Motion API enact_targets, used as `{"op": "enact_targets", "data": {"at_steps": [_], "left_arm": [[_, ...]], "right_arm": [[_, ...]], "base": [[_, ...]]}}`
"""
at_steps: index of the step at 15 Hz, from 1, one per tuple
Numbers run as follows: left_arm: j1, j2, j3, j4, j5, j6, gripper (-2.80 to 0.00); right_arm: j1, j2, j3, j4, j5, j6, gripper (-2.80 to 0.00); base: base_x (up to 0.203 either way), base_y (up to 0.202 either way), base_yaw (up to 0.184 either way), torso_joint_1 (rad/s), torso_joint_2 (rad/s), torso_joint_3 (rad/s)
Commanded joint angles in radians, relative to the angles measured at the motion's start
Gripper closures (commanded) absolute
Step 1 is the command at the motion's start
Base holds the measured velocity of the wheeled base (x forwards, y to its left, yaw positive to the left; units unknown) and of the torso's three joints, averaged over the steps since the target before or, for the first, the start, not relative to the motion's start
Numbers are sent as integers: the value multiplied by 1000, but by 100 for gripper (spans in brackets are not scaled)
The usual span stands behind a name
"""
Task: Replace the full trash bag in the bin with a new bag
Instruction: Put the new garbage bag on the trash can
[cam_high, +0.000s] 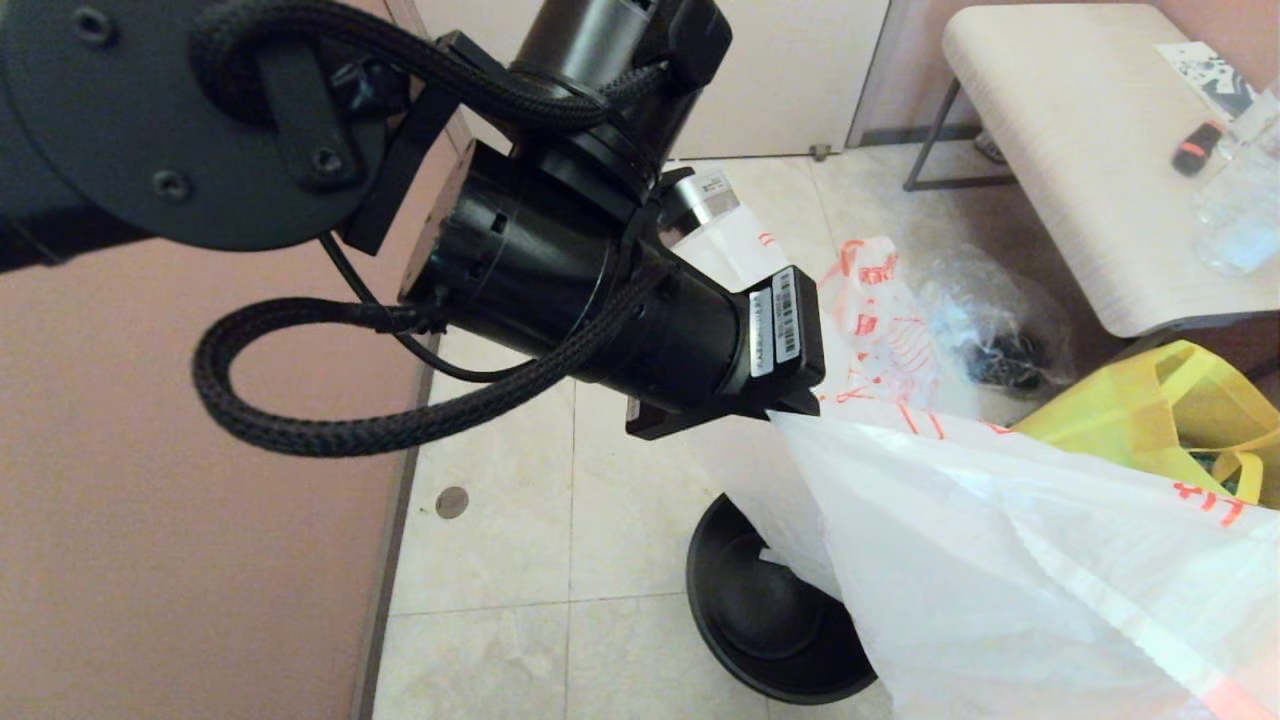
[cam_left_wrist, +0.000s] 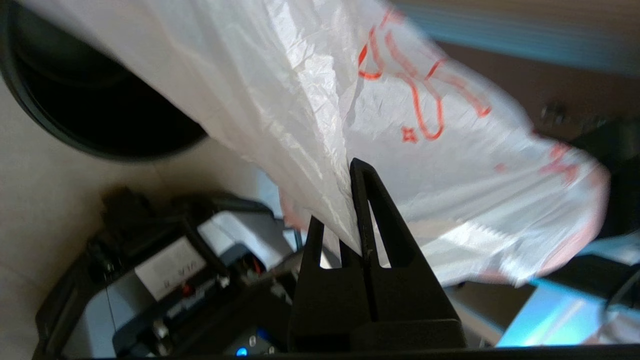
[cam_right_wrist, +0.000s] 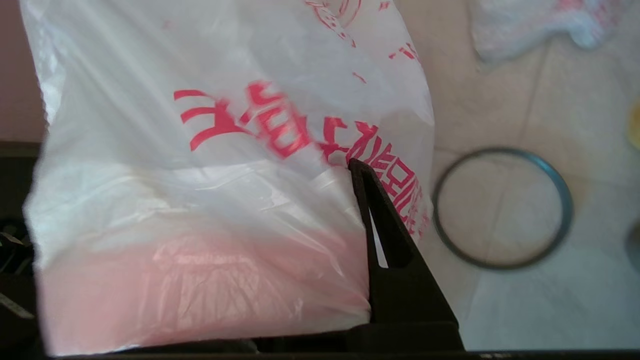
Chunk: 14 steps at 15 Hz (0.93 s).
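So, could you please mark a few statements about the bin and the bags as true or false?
1. The left gripper is shut on the new bag. True.
2. The grey ring sits on the bin. False: it lies by itself on the floor.
3. The full bag is inside the bin. False: it sits on the floor beyond it.
4. The right gripper also grips the new bag. True.
5. The new bag lines the bin. False: it is held up, partly over the bin.
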Motion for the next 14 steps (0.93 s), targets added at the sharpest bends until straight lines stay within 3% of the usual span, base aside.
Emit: {"op": "enact_targets", "data": {"at_steps": [1,7,14], "left_arm": [[-18,5,-1,21,0,-4,0],[-27,-20,-4,106,6,-1,0],[-23,-75,-9,147,18,-1,0]], "right_arm": [[-25,-23,-79,119,-2,11,0],[-29,-20,-208,276,4,83,0],[-28,-16,-274,283,10,151,0]], "base": [[0,0,0,0,0,0],[0,0,0,0,0,0],[0,0,0,0,0,0]]}}
